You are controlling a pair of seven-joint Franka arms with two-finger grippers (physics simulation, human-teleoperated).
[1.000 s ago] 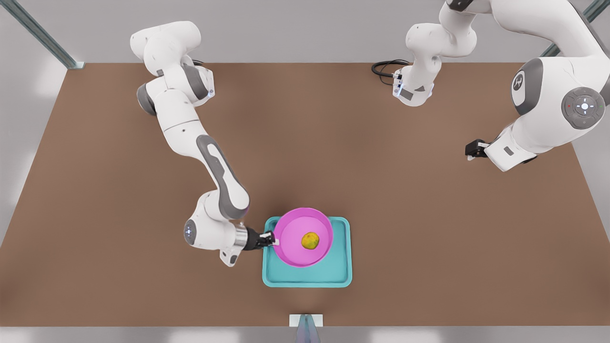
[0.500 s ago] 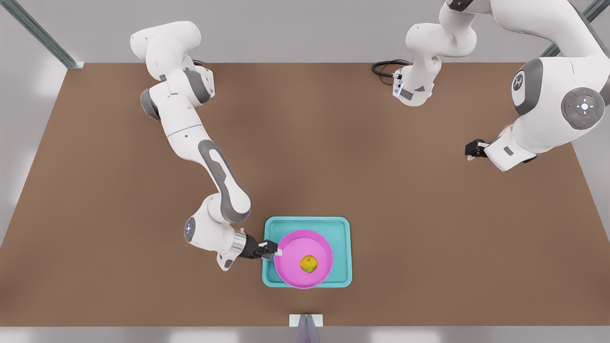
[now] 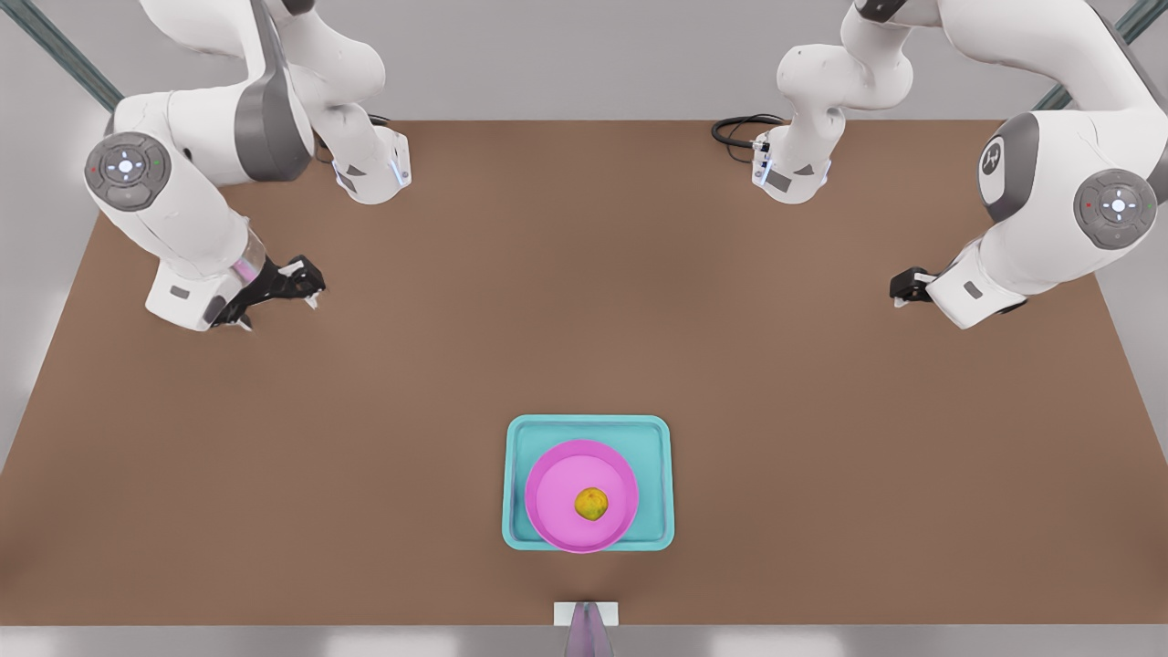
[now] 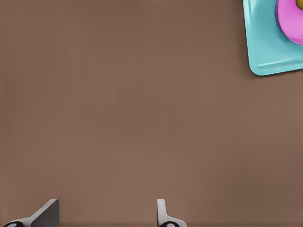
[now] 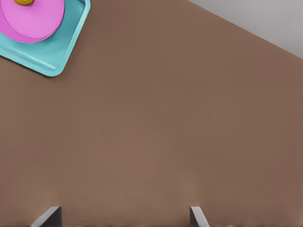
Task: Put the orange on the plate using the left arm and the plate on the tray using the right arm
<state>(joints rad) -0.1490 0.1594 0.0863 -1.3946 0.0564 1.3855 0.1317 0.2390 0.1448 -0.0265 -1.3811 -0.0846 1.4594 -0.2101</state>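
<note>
The orange (image 3: 591, 504) was seen on the plate (image 3: 557, 497), which was set on the tray (image 3: 655, 438). The left gripper (image 4: 106, 215) and right gripper (image 5: 125, 217) were held well apart from it, each with its 2 fingers spread and empty.

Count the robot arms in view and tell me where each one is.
2. One arm is at the front view's left, its open end effector above bare table. The other arm is at the right, also away from the tray.

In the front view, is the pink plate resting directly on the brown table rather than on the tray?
No, the plate sits inside the tray, with the orange on it.
</note>
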